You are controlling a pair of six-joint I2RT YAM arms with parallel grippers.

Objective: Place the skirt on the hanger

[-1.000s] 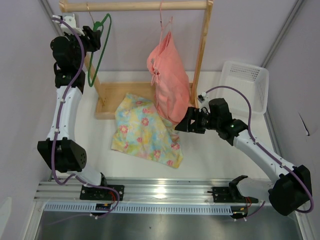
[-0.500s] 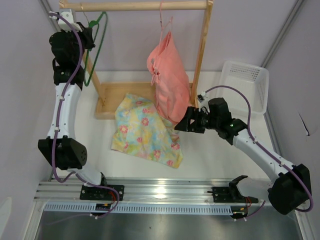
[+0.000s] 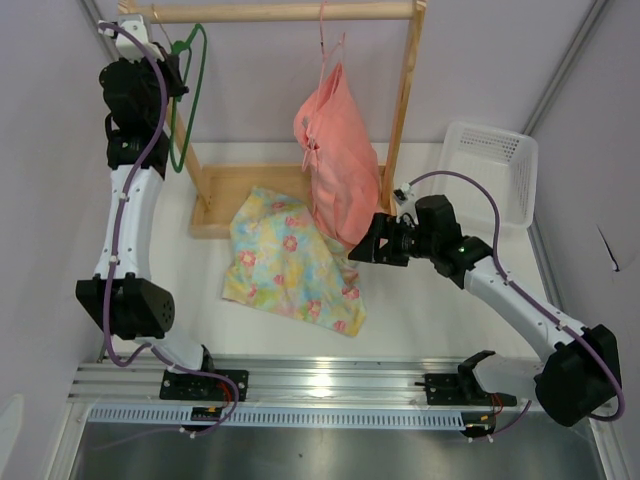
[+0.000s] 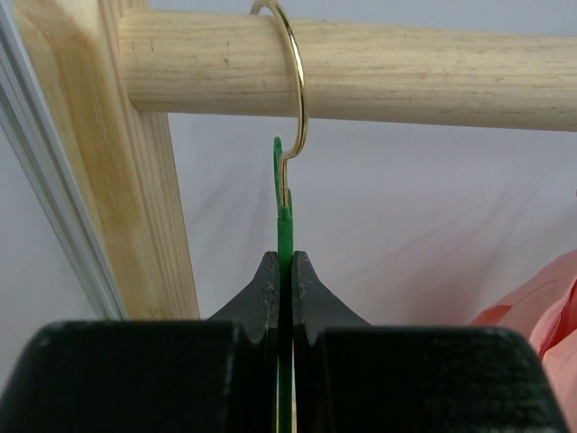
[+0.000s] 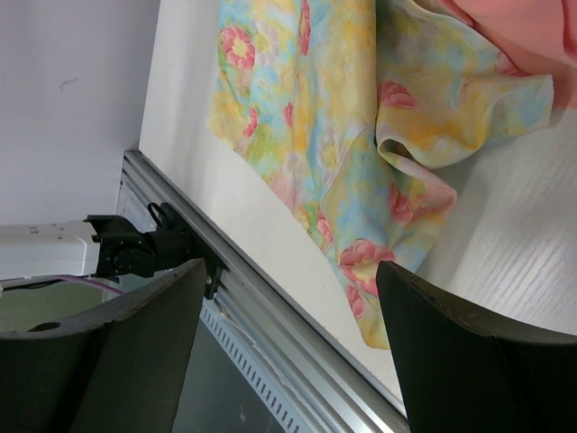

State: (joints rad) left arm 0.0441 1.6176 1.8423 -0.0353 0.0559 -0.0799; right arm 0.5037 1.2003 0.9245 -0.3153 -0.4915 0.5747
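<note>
You've got the skirt [image 3: 290,262] spread flat mid-table, its far edge against the rack base [image 3: 222,190]. Right gripper [image 3: 365,245] hangs just beside the skirt's right edge, jaws wide, holding nothing. Behind that, a pink garment [image 3: 340,170] hangs from the rail [image 3: 280,12]. At the far left corner, the left gripper [image 4: 285,271] is clamped on the hanger [image 4: 285,230] just under its gold hook [image 4: 297,81], which sits over the rail.

One skirt [image 3: 290,265], one green hanger [image 4: 285,225], one pink garment [image 3: 340,170] (hanging), one rack [image 3: 245,188], one basket [image 3: 490,170]
</note>
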